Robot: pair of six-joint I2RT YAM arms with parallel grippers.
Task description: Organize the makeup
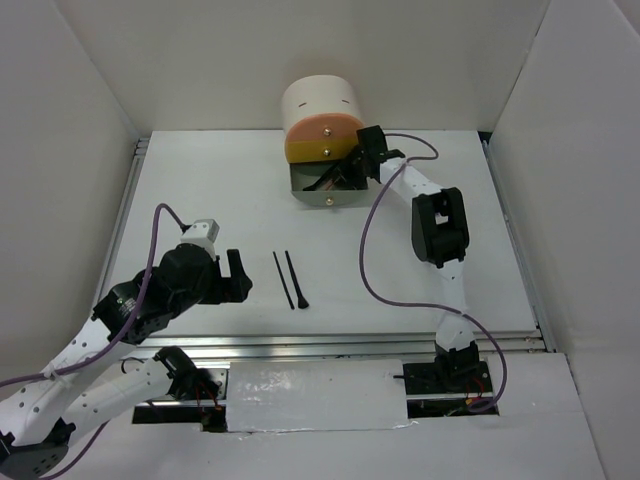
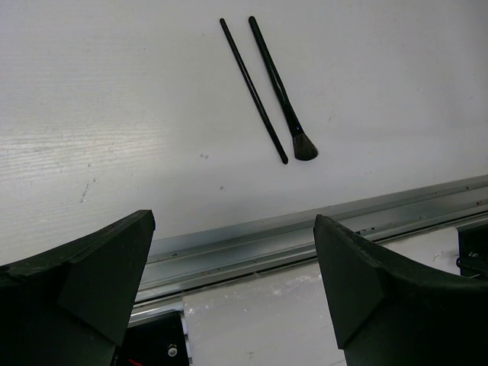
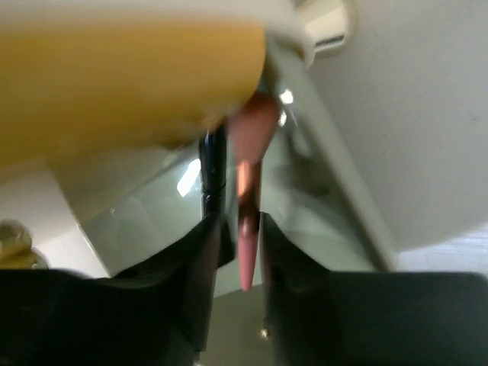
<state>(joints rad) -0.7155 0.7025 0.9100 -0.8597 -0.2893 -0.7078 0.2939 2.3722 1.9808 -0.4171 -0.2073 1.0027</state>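
White table (image 1: 200,200), white walls closing it in. Left gripper (image 1: 240,276) hovering by the near edge, jaws gaping wide, gripping nothing. Thin black stick (image 2: 254,91) and black flared-head brush (image 2: 278,91) lying side by side just beyond. Far back, right gripper (image 3: 241,229) reaching into the organizer (image 1: 320,105)'s open drawer (image 1: 305,190), fingers standing narrow around a salmon-pink stick (image 3: 245,191) — pinching or loose, cannot tell.

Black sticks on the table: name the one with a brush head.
The black brush, on the right in the top view: its near end flares into bristles; the thin black stick is plain.
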